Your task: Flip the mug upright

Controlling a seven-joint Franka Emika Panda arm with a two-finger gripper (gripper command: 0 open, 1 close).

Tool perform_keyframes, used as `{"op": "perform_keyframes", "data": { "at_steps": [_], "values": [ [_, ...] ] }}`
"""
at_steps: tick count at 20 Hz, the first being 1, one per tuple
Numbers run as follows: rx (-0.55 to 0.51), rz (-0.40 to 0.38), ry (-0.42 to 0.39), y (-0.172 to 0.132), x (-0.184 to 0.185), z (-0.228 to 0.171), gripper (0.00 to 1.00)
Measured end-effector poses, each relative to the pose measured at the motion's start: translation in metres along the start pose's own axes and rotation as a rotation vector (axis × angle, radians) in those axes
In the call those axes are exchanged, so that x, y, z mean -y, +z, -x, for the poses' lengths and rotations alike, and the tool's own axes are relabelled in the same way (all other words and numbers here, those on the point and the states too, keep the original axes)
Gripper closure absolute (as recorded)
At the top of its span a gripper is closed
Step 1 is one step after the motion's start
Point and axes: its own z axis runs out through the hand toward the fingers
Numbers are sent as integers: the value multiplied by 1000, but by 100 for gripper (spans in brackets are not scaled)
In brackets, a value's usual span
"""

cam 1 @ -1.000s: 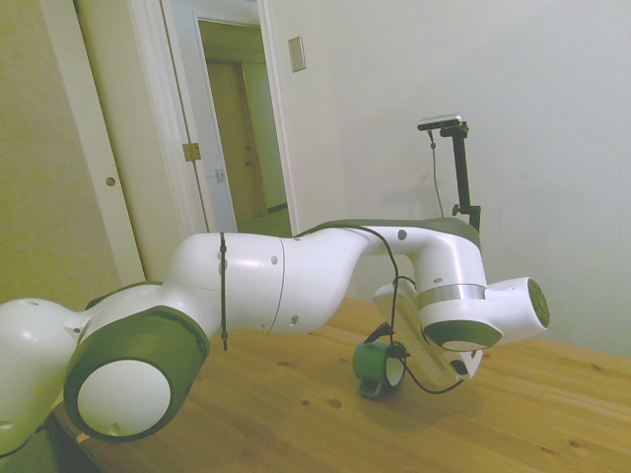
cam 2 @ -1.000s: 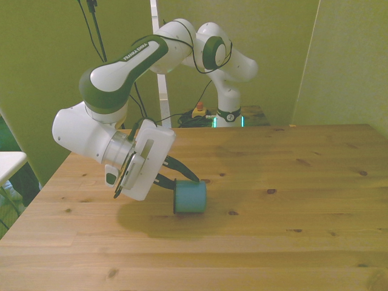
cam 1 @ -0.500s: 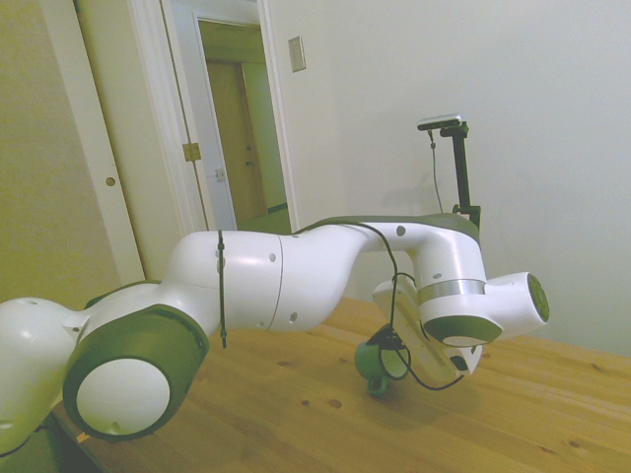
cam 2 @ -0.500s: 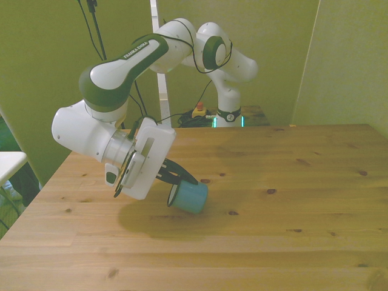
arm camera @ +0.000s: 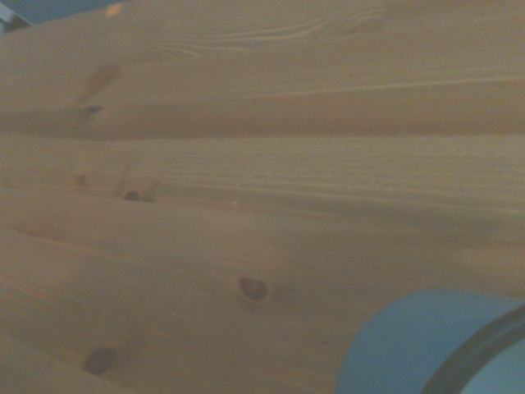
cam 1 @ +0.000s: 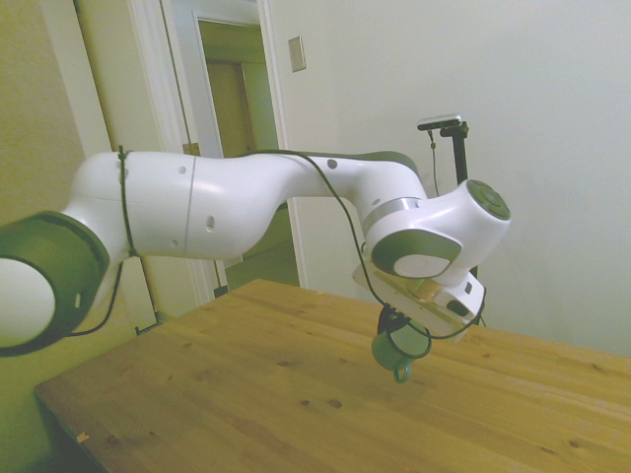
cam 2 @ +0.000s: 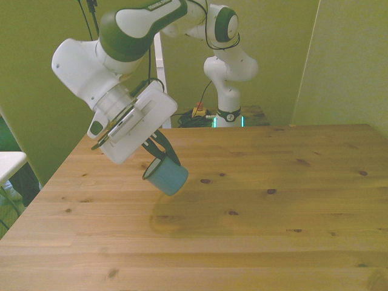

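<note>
The teal-blue mug [cam 2: 167, 176] hangs in the air above the wooden table [cam 2: 273, 224], tilted, with its dark rim toward the gripper. My gripper [cam 2: 159, 157] is shut on the mug's rim, one dark finger inside and one outside. In the side view the mug [cam 1: 397, 348] looks green, its small loop handle points down, and it sits just under the gripper [cam 1: 399, 323]. The wrist view shows the mug's blue wall and dark rim [arm camera: 426, 341] blurred at a corner, over bare wood. A shadow lies on the table under the mug.
The robot's base [cam 2: 228, 115] stands behind the table's far edge, with cables and a red button beside it. A doorway and white door frame [cam 1: 192, 118] lie beyond the table in the side view. A white object [cam 2: 9, 163] sits off the front view's left edge.
The arm has risen and lifted the mug off the table. The mug went from lying on its side to hanging tilted in the air, shifted toward the front view's left.
</note>
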Motion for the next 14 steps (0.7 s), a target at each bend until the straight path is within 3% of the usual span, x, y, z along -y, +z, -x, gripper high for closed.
{"op": "perform_keyframes", "data": {
  "at_steps": [4, 9, 14],
  "values": [
    [-93, 133, -68, 49, 31, 24, 100],
    [-154, 221, -100, 108, 84, 85, 100],
    [-216, 301, -95, 139, 84, 151, 100]
  ]
}}
